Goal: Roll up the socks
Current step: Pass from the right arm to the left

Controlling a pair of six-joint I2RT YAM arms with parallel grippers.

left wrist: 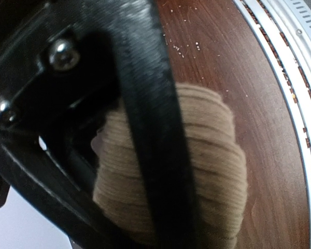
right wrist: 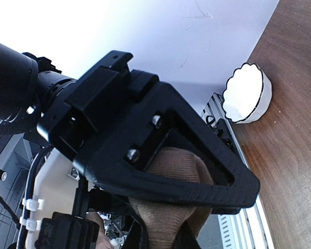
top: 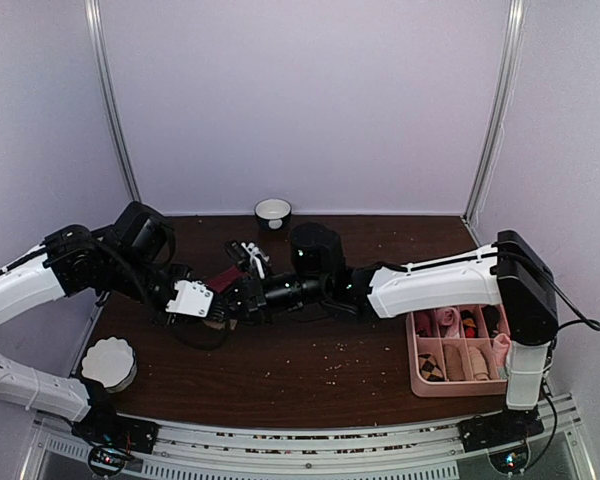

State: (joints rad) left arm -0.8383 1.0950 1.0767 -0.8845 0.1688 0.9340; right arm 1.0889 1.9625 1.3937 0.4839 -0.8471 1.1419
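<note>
The tan sock (left wrist: 217, 171) is bunched into a thick ribbed roll high above the brown table. My left gripper (left wrist: 145, 207) is shut on it, with one black finger (left wrist: 155, 129) lying across its front. In the right wrist view the tan sock (right wrist: 181, 171) bulges behind my right gripper (right wrist: 197, 197), which is shut on its fabric. From above, both grippers meet left of the table's centre, left gripper (top: 208, 303) and right gripper (top: 240, 293) almost touching. The dark red sock (top: 223, 277) shows between them, partly hidden.
A pink divided tray (top: 416, 350) with small rolled socks stands at the right front. A white scalloped bowl (top: 110, 364) sits at the left front, and a small dark cup (top: 273, 212) stands by the back wall. Crumbs dot the tabletop.
</note>
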